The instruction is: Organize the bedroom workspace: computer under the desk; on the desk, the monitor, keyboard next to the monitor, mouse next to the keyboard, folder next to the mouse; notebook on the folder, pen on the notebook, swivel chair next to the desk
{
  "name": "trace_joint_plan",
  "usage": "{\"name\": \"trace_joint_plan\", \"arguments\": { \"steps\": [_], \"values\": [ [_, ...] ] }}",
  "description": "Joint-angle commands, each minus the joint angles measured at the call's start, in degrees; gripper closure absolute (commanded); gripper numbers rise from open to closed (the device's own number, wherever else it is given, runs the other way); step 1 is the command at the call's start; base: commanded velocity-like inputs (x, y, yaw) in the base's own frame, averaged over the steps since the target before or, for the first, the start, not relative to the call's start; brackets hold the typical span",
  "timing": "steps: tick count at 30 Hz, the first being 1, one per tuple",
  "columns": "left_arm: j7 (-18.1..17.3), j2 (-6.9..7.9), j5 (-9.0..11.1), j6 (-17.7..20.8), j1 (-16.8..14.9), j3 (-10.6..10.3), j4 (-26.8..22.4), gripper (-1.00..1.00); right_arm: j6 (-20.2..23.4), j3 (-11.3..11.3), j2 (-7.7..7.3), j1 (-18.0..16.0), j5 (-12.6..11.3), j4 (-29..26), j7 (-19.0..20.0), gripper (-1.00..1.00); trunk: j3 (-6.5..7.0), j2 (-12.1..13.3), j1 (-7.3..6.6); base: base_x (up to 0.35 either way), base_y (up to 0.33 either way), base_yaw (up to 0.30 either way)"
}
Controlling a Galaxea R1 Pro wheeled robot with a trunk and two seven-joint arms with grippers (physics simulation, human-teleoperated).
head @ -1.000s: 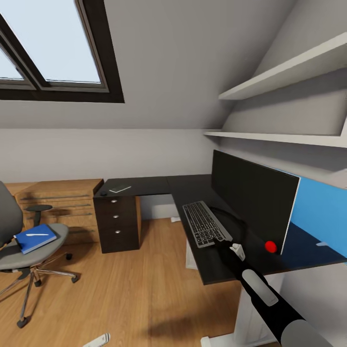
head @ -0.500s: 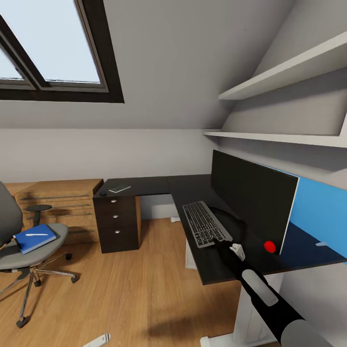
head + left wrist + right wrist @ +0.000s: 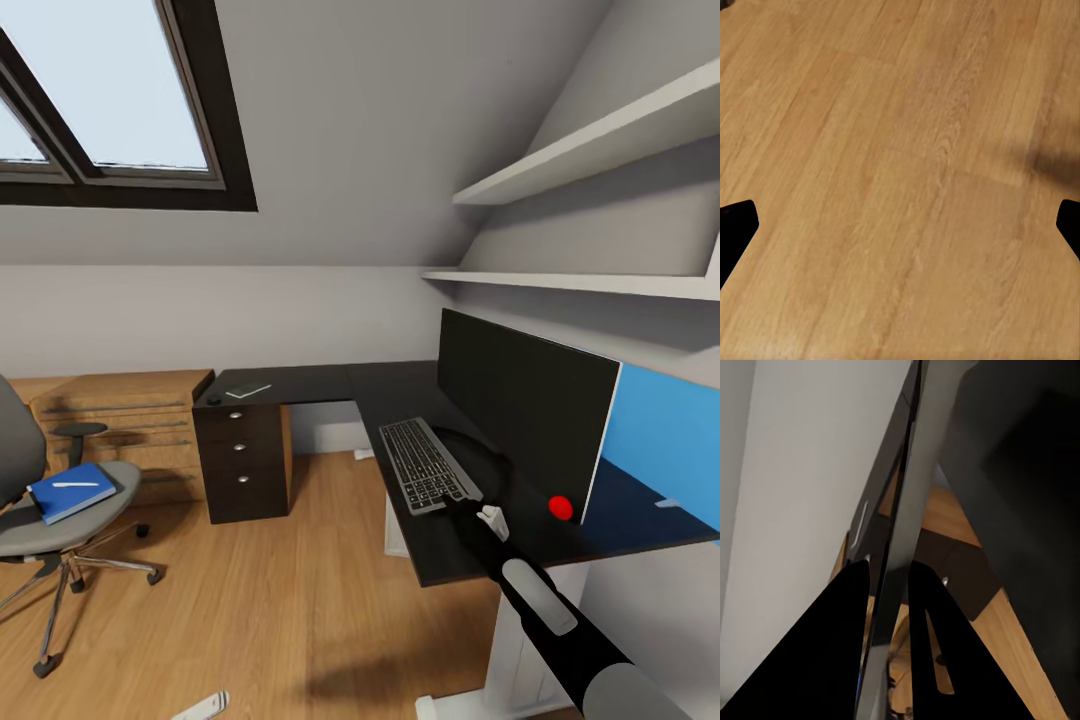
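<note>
Right arm is reaching forward over the desk (image 3: 300, 383); right gripper (image 3: 886, 607) fingers are clamping the keyboard (image 3: 425, 464) edge, beside the monitor (image 3: 525, 405). Left gripper (image 3: 900, 225) is pointing at floor, fingers spread wide. Folder (image 3: 70, 492) is lying on the swivel chair (image 3: 50, 525).

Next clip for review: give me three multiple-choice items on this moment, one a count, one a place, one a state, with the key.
1. Round knobs on the desk drawer fronts: A two; B three; C five.
2. The folder lies on: A the desk; B the swivel chair; C a shelf.
3. The left hand is: A open; B shut on the folder; C shut on nothing.

Key: 1 B, three knobs stand one above another. 2 B, the blue folder rests on the grey seat. 3 A, its fingertips sit far apart with only floor between them.
</note>
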Motion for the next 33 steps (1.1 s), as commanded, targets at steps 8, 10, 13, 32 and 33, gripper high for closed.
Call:
{"name": "trace_joint_plan", "arguments": {
  "steps": [8, 10, 13, 32, 33],
  "values": [
    [0.06, -0.02, 0.22, -0.19, -0.04, -0.10, 0.02, -1.00, 0.03, 0.17, -0.06, -0.06, -0.61, 0.00, 0.19, 1.00, -0.43, -0.85, 0.44, 0.000, 0.000, 0.000],
    [0.04, -0.02, 0.20, -0.19, -0.04, -0.10, 0.02, -1.00, 0.03, 0.17, -0.06, -0.06, -0.61, 0.00, 0.19, 1.00, -0.43, -0.85, 0.44, 0.000, 0.000, 0.000],
    [-0.02, -0.02, 0.14, -0.23, -0.04, -0.10, 0.02, -1.00, 0.03, 0.17, -0.06, -0.06, -0.61, 0.00, 0.19, 1.00, -0.43, -0.85, 0.44, 0.000, 0.000, 0.000],
    [-0.09, 0.07, 0.26, -0.19, -0.04, -0.12, 0.03, -1.00, -0.04, 0.19, -0.06, -0.06, -0.61, 0.00, 0.19, -1.00, -0.43, -0.85, 0.44, -0.003, -0.003, 0.000],
    [-0.10, 0.07, 0.26, -0.19, -0.04, -0.11, 0.03, -1.00, -0.05, 0.22, -0.06, -0.06, -0.61, 0.00, 0.19, -1.00, -0.43, -0.85, 0.44, -0.095, -0.093, 0.000]
  ]
}}
